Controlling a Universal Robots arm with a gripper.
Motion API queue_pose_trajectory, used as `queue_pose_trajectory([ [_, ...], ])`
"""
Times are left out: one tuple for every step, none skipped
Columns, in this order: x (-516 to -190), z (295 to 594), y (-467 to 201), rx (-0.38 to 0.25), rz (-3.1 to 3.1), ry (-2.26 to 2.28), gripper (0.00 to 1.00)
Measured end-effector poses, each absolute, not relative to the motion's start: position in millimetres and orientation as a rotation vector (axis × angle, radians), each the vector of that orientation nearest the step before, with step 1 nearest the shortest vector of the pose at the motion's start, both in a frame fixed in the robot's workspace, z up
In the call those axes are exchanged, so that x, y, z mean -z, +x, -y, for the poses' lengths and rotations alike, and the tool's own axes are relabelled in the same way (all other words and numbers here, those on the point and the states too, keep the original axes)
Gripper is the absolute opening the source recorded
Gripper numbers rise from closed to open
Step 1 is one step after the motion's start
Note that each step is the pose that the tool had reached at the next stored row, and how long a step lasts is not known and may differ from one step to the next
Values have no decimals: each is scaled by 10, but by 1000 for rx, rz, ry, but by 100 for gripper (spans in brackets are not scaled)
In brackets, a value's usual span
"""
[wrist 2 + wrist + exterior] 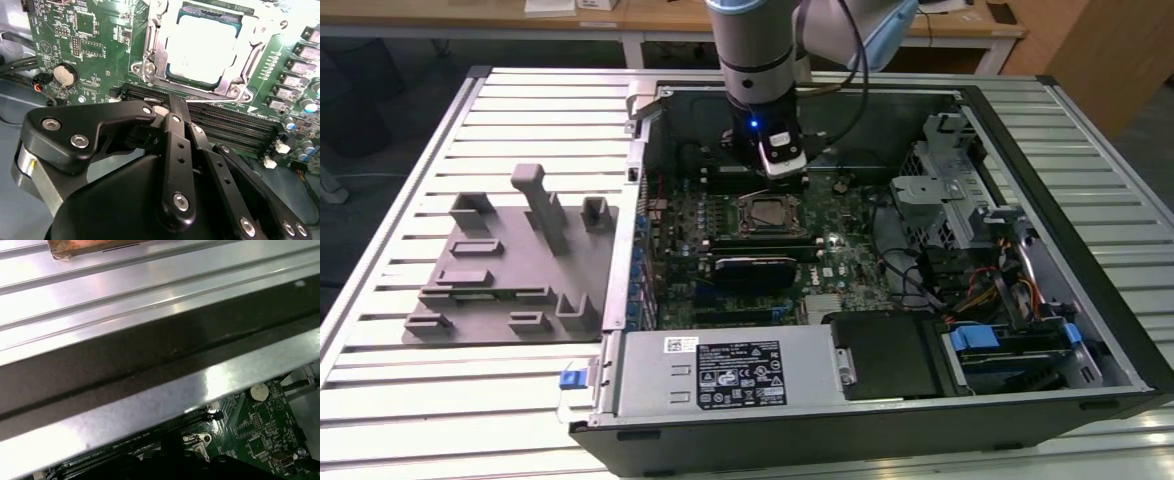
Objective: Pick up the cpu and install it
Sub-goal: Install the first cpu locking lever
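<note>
The claw (pixel 167 107) hangs from an arm (pixel 757 50) that reaches straight down into the open computer case (pixel 1107 330), its black fingers (pixel 175 150) drawn together with nothing between them in the second wrist view. In the exterior view the claw (pixel 781 165) sits over the green board (pixel 854 250), just beyond the socket (pixel 769 213) and near the case's far wall. The second wrist view puts its tip above the long dark memory slots (pixel 235 125), close beside the socket's metal frame (pixel 150 55).

The cpu (pixel 200 47) already lies flat inside that frame, its pale silvery top bare and apart from the claw. A round coin battery (pixel 65 75) sits on the board to one side of the socket; in the first wrist view the same battery (pixel 258 391) shows below the case's bright metal edge (pixel 150 400).

The case rests on a ribbed metal worktop (pixel 400 400). On the exterior view's right it holds a drive cage (pixel 947 170) and cables (pixel 987 290); a labelled power box (pixel 720 375) fills its near side. On the exterior view's left, outside the case, stands a grey plastic fixture (pixel 507 260) with upright blocks.
</note>
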State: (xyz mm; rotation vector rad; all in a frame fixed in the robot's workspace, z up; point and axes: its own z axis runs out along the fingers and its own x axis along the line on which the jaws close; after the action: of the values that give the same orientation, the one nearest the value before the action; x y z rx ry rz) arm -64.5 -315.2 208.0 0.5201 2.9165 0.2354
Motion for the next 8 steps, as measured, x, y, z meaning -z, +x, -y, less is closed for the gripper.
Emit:
queue_pose_trajectory([
  [-2076, 3141, -645, -235, -2916, 520, 11],
  [-2073, 3128, -645, -235, -2916, 520, 11],
  [-2070, 3114, -645, -234, -2916, 520, 11],
  [-2067, 3101, -645, -234, -2916, 520, 11],
  [-2063, 3091, -645, -233, -2915, 520, 11],
  [-2059, 3085, -645, -232, -2915, 519, 11],
  [-2054, 3083, -645, -230, -2914, 519, 11],
  [-2049, 3082, -645, -229, -2912, 518, 11],
])
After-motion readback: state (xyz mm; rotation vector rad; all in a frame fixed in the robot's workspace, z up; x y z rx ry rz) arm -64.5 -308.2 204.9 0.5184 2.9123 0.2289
